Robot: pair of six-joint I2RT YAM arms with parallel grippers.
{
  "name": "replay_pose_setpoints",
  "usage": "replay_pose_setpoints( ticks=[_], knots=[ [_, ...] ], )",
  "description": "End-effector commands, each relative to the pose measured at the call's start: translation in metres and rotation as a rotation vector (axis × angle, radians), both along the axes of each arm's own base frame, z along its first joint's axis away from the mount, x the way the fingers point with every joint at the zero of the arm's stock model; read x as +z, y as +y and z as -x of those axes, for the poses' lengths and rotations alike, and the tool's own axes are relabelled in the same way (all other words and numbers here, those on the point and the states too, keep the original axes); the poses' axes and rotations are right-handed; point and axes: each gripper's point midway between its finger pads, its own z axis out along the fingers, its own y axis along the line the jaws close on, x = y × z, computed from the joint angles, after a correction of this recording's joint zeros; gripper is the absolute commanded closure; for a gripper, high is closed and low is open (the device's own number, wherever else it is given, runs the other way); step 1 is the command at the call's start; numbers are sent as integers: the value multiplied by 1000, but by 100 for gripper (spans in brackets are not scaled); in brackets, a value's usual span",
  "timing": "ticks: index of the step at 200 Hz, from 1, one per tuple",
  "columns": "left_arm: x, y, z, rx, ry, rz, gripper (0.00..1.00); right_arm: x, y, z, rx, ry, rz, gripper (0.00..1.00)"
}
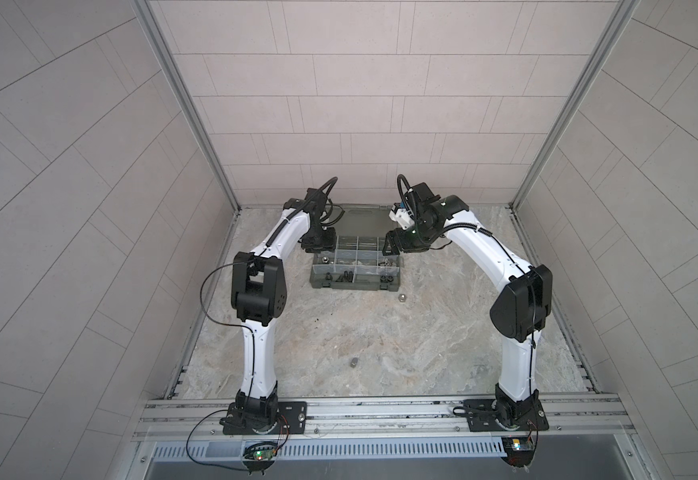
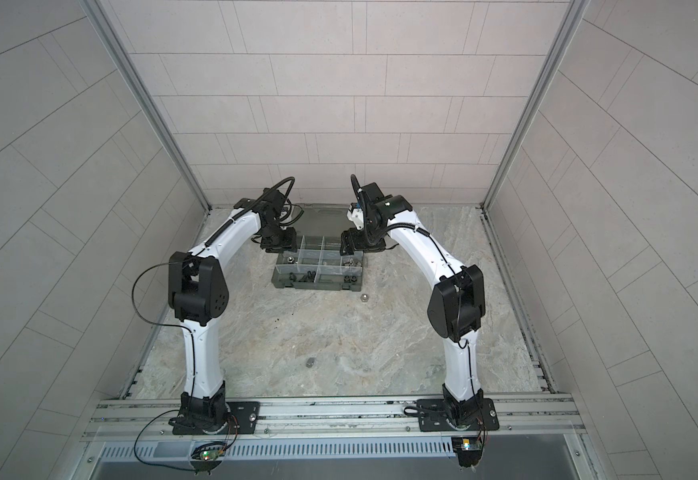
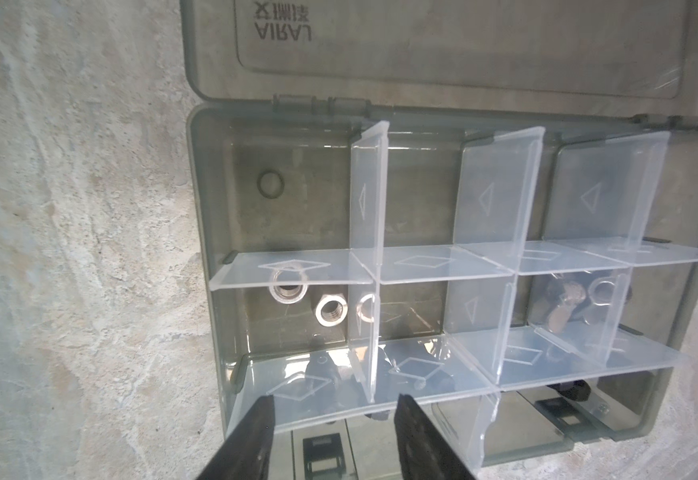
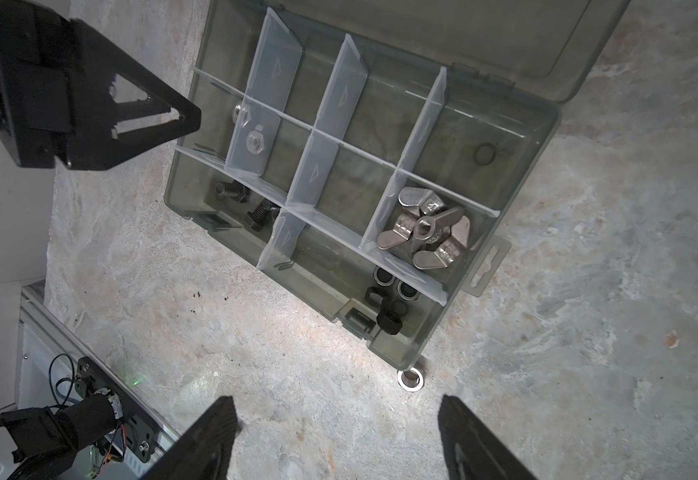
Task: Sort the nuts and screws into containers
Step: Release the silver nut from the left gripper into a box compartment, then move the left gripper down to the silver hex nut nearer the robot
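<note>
Containers are the cells of one grey-green organizer case point(image 1: 339, 286), lid point(image 1: 357, 218) open flat behind it, sitting dead centre in both top views on the marbled table point(image 1: 380, 353). Both arms hang over it, the left gripper point(image 3: 335, 432) above the case's left edge and the right gripper point(image 4: 339, 432) above its right edge. Both have their jaws spread with nothing between them, so I'd say we're between drops, ready to fetch the next piece.

Contents, reading the case in a top view:
- silver wing nuts point(image 4: 426, 230) piled in the right cell of the middle row
- black screws point(image 4: 231, 193) in the lower left corner
- a couple of silver hex nuts point(image 3: 333, 311) in the left cell of the middle row
- black hex rings point(image 4: 393, 291) in the lower right corner

The upper row looks bare. Nothing is mixed as far as I can tell.

Leftovers: one silver nut point(image 1: 402, 297) lies on the table just beside the case's lower right corner. A small grey piece point(image 1: 354, 363) sits in the lower middle of frame, well apart from everything and too small to tell its kind. Next move, I reckon, is the right gripper dropping onto that near nut. It's tiny and close to the wall, so the jaws need to line up clear of the case.
</note>
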Motion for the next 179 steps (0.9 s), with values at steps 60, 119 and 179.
replay_pose_setpoints(
  ticks=[60, 119, 179],
  knots=[
    [54, -40, 81, -151, -71, 59, 45, -2, -32, 40, -19, -7, 98, 21],
    [51, -48, 124, -194, -35, 121, 0, -24, -56, 78, -57, 59, 177, 26],
    [26, -53, 192, -255, 49, 100, 1, -28, -78, 101, -133, 99, 244, 28]
  ],
)
